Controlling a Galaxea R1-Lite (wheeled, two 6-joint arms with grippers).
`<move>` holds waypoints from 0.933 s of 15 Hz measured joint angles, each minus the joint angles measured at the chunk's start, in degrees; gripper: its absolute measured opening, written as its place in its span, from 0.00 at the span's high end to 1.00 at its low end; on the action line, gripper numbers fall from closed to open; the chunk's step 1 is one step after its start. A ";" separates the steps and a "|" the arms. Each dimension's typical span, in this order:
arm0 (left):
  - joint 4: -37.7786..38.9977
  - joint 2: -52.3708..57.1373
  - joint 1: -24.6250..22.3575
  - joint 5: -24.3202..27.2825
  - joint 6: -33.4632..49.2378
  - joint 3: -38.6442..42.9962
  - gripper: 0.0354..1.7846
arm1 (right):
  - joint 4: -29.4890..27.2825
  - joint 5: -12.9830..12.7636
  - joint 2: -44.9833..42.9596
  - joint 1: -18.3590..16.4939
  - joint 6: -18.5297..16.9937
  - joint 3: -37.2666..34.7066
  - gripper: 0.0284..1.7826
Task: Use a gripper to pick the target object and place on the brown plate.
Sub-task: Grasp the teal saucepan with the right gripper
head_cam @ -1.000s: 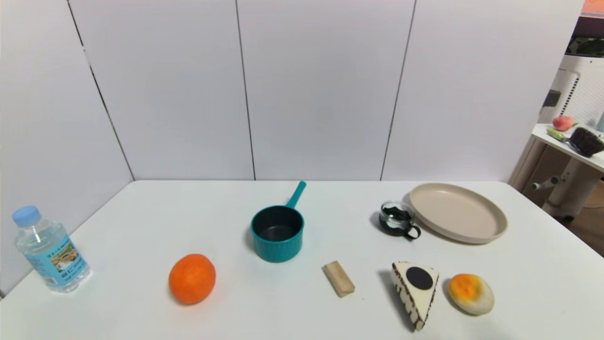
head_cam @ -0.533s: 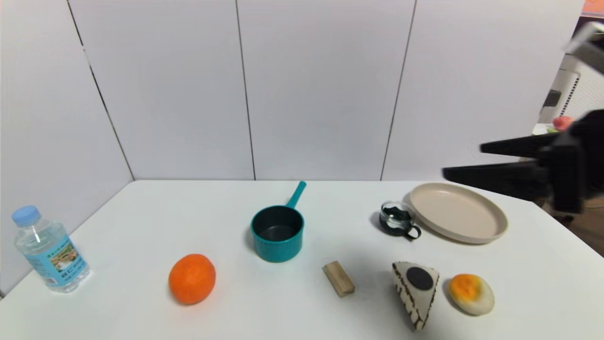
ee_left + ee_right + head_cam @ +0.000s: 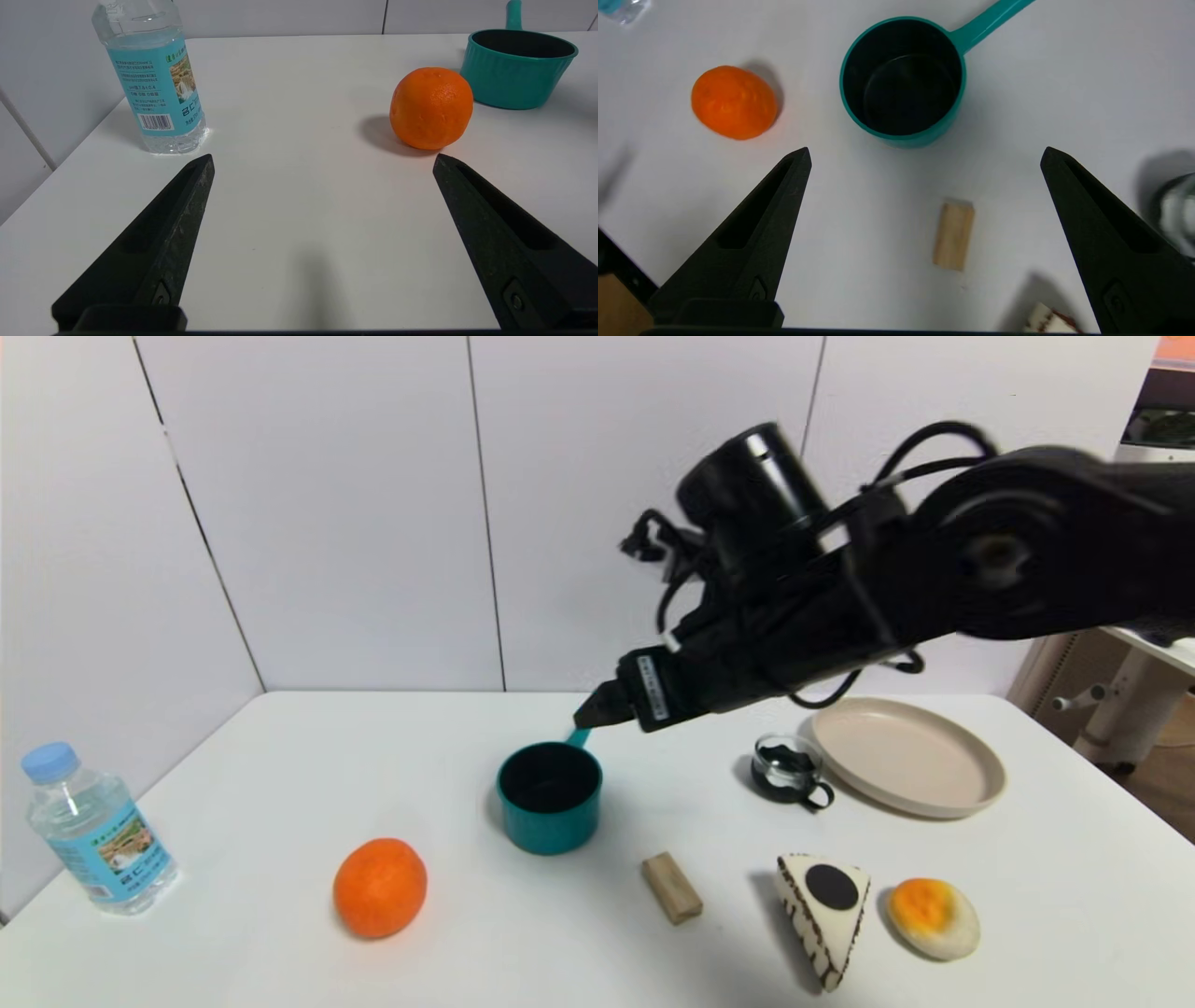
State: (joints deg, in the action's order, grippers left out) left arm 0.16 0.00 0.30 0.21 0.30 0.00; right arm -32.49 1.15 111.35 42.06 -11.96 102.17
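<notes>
A: Head view first, largest to smallest: your right arm is reaching across the white table [image 3: 280, 756] from the right, and the right gripper [image 3: 597, 709] is hanging above the table just behind the teal saucepan [image 3: 549, 798], over its handle.

B: And the claw?

A: Released. In the right wrist view the jaws are standing wide apart, gripping nothing, and looking down on the pan. I'm reading that as lining up for a grasp, not yet a grasp.

B: The brown plate [image 3: 906, 756]?

A: Sitting well apart to the pan's right, a glass cup [image 3: 787, 770] just beside it — you're going to need clearance there.

B: Which way is the pan pointing?

A: It's sitting upright, mid-table, mouth up; its long axis is running along the handle, which is pointing away from you, angling slightly right.

B: Left gripper [image 3: 322, 161]?

A: Idling low over the table's near left, spread open, near the orange [image 3: 430, 108] and water bottle [image 3: 152, 84].
</notes>
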 joint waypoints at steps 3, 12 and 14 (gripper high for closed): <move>0.00 0.00 0.00 -0.02 0.02 0.00 0.06 | -0.44 -7.27 8.44 2.95 -8.63 4.52 0.05; 0.00 0.00 0.02 -0.05 0.00 0.00 0.06 | -0.52 -14.68 21.13 1.44 -12.57 8.80 0.05; 0.02 0.00 0.02 -0.02 0.02 0.00 0.06 | -0.80 -14.62 22.06 1.32 -12.63 8.91 0.05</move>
State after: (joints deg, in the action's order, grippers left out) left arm 0.18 0.00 0.33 0.18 0.33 0.00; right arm -33.29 -13.47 133.41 43.37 -24.59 111.08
